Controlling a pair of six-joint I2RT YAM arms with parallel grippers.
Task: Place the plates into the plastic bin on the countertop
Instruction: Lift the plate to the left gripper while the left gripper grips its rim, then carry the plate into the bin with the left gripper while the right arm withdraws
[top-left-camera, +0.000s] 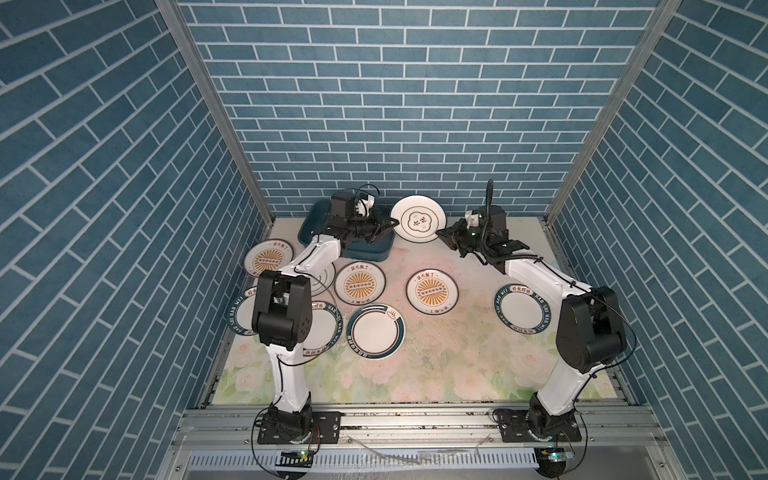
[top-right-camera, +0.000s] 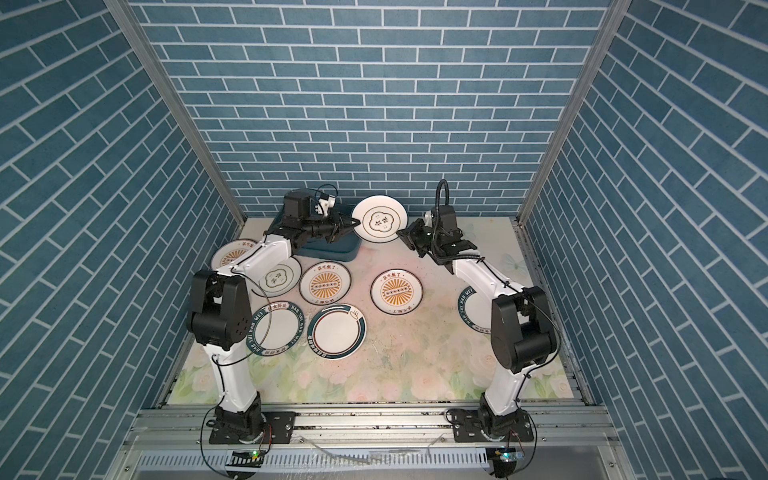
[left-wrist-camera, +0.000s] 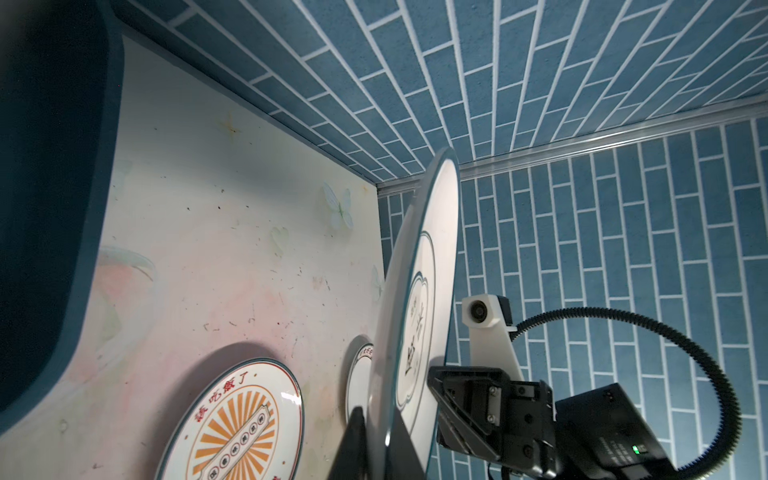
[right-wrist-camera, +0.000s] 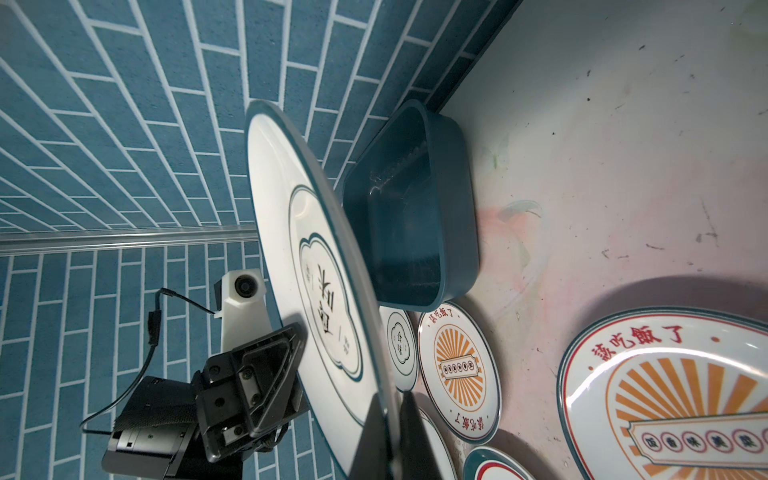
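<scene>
Above the back of the countertop (top-left-camera: 415, 365), just beside the plastic bin (top-left-camera: 365, 252): emblem plate (top-left-camera: 419, 224) held raised and tilted, left gripper (top-left-camera: 392, 223) and right gripper (top-left-camera: 441, 233) clamped on opposite rims.

**Flower-printed table (top-left-camera: 436, 357) and its load**
Teal plastic bin (top-left-camera: 365, 250) stands at the far left; sunburst plates (top-left-camera: 432, 291) and green-banded plates (top-left-camera: 375, 330) lie flat across the middle

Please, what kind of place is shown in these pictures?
Probably a mock kitchen booth for robot trials: printed blue brick walls, a flowered countertop strewn with plates, and two arms bolted to a metal rail.
</scene>
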